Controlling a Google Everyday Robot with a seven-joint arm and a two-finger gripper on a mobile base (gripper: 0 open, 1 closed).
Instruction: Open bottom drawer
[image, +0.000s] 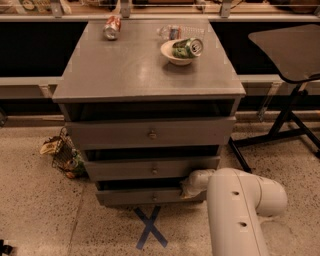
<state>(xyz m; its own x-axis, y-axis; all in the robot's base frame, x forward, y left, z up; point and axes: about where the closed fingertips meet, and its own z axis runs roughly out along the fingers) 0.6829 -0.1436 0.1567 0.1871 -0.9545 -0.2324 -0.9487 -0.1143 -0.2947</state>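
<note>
The table (135, 70) is matte grey all over, and so is the bottom drawer (135, 196) with its small knob. Near the far left corner lies a red and white can (112, 27). Near the far right corner a white bowl (172, 56) holds a green can (187, 47). The gripper (191, 184), its jaws off-white like the arm (240, 215), sits at the bottom drawer's right end. A blue tape cross (151, 228) marks the speckled beige floor (40, 215).
</note>
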